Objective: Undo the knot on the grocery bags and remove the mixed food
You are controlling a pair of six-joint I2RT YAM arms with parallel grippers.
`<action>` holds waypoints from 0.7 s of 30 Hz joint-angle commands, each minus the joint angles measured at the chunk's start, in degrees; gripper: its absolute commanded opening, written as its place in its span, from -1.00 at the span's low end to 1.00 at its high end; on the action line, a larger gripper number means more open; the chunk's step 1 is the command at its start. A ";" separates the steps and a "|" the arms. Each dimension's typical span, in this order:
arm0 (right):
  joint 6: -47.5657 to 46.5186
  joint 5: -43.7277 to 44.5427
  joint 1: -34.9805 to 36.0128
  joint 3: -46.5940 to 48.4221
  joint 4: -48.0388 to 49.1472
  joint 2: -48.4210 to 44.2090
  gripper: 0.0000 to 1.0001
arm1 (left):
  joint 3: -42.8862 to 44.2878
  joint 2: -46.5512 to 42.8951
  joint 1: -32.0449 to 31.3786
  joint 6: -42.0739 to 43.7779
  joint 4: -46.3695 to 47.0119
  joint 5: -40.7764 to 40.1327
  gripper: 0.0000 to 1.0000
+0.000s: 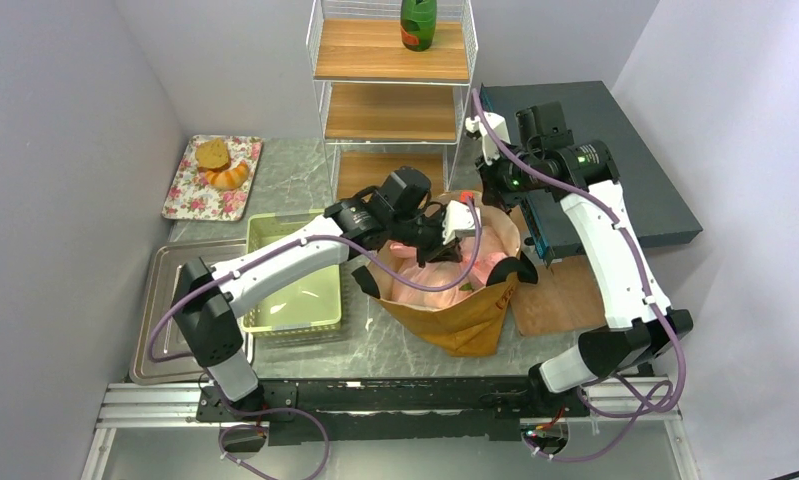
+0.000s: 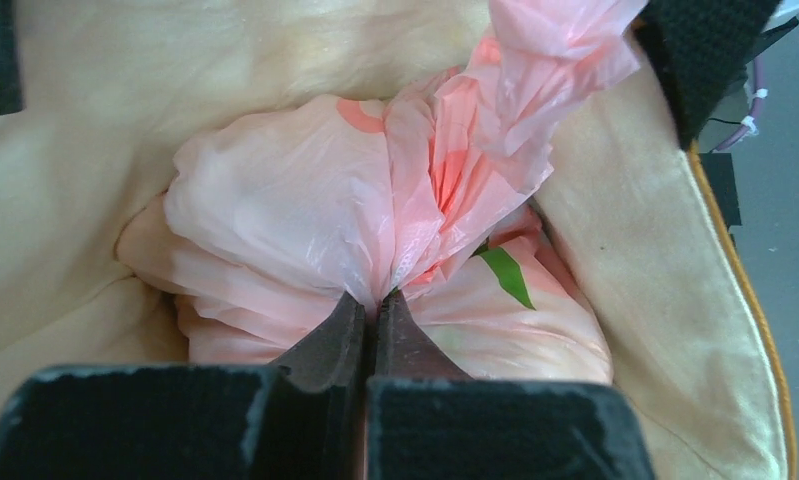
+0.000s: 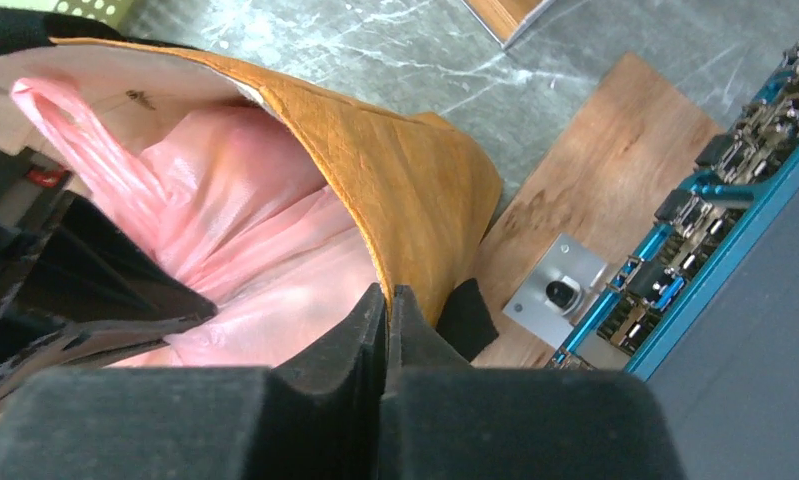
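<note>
The mustard-brown tote [image 1: 467,312] stands open at the table's middle, with the pink plastic bag [image 1: 422,276] inside it. My left gripper [image 1: 443,243] reaches down into the tote. In the left wrist view it [image 2: 378,300] is shut on the gathered neck of the pink bag [image 2: 275,200], against the cream lining [image 2: 95,150]. A green print on the bag shows beside the gathers; the food is hidden. My right gripper [image 1: 493,195] is at the tote's far right rim. In the right wrist view it [image 3: 388,296] is shut on the tote's edge [image 3: 405,170], beside the pink bag [image 3: 255,260].
A pale green basket [image 1: 275,235] and a metal tray [image 1: 165,300] lie left of the tote. A floral tray with bread [image 1: 213,175] is far left. A wire shelf rack [image 1: 390,80] holds a green bottle [image 1: 418,22]. A wooden board [image 1: 567,295] and a dark electronics box [image 1: 615,150] are right.
</note>
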 commanded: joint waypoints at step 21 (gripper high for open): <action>-0.79 10.03 0.02 -9.85 11.19 -6.52 -1.00 | 4.87 -25.24 -3.42 4.82 20.90 -10.87 -1.00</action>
